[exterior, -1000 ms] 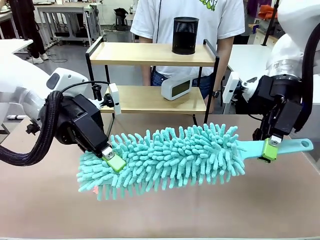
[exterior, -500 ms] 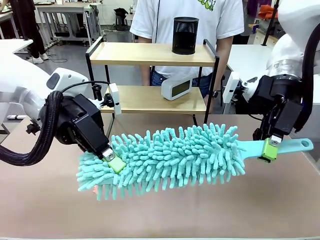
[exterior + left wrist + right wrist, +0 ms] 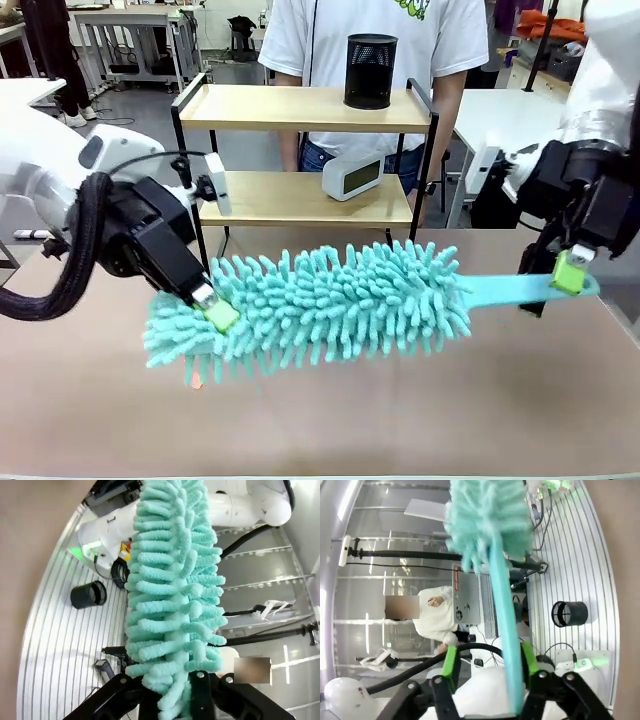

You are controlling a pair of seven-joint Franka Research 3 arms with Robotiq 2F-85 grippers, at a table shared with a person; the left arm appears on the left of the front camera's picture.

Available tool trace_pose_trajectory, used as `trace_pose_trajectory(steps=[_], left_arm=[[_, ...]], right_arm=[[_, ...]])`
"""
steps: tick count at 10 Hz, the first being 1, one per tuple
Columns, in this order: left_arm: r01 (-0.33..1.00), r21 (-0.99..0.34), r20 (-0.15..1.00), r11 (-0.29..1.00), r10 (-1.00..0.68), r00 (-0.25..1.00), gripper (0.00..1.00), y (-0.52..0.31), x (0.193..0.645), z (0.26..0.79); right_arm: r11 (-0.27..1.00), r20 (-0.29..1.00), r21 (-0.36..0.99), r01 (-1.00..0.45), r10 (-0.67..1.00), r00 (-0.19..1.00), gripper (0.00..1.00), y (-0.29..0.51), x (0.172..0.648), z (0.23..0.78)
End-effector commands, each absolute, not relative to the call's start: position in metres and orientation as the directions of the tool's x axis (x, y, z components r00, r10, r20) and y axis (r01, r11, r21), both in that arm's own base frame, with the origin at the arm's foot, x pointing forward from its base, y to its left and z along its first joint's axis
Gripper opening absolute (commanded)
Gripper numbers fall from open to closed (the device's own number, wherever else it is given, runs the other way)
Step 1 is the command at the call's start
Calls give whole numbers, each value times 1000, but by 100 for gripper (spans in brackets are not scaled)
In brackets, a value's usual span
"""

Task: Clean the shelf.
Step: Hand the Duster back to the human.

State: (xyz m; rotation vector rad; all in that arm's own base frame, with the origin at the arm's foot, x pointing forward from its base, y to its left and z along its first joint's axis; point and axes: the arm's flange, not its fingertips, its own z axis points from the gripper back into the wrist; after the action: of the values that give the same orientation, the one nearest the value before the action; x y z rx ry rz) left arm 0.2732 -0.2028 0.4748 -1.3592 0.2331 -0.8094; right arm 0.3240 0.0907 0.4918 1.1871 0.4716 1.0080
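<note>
firstly, table (image 3: 420, 420): broad tan surface on the near side of the shelf, running under the duster.

shelf (image 3: 300, 108): two-tier rack of light wooden boards in a thin black frame, standing at the far edge of the table, in the middle; a person (image 3: 300, 40) in a white t-shirt stands just behind it.

duster (image 3: 320, 305): long teal microfibre head with a flat teal handle, held roughly level above the table in front of the shelf, its fluffy end off the shelf's left side and its handle reaching beyond the shelf's right side.

left gripper (image 3: 212, 306): black body with green pads, low and in front of the shelf's left legs; jaws nearly closed, pinching the fluffy end of the duster, the strands bulging out between them in the left wrist view (image 3: 167, 690).

right gripper (image 3: 570, 270): to the right of the shelf, past its right legs; jaws part open around the far end of the duster handle, which runs up between the green pads (image 3: 451, 665) in the right wrist view.

black mesh cup (image 3: 370, 70): upright on the shelf's top board, right of centre.

white clock (image 3: 351, 177): on the shelf's lower board, right of centre, tilted, below the cup.
</note>
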Motion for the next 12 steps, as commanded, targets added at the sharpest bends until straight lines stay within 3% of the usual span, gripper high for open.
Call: trace_pose_trajectory(steps=[1, 2, 4, 7, 10, 12], left_arm=[[472, -876, 451, -102, -520, 725, 0, -144, 276, 512], [550, -833, 532, -51, -342, 774, 0, -101, 282, 530], [547, -826, 562, 133, 134, 816, 0, -8, 298, 553], [468, -853, 514, 233, 533, 672, 0, 60, 320, 554], [175, -953, 300, 246, 710, 636, 0, 83, 362, 514], [81, -980, 186, 181, 700, 689, 0, 86, 380, 488]], right_arm=[[-19, 283, 924, -381, 705, 650, 100, 35, 314, 489], [-39, 313, 930, -365, 603, 734, 100, 0, 308, 480], [-17, 330, 937, -348, 365, 871, 100, -48, 282, 460], [-17, 262, 963, -269, 300, 917, 100, -53, 280, 439], [-12, 266, 961, -277, 324, 908, 100, -74, 273, 438], [-12, 266, 961, -277, 324, 908, 100, -74, 273, 438]])
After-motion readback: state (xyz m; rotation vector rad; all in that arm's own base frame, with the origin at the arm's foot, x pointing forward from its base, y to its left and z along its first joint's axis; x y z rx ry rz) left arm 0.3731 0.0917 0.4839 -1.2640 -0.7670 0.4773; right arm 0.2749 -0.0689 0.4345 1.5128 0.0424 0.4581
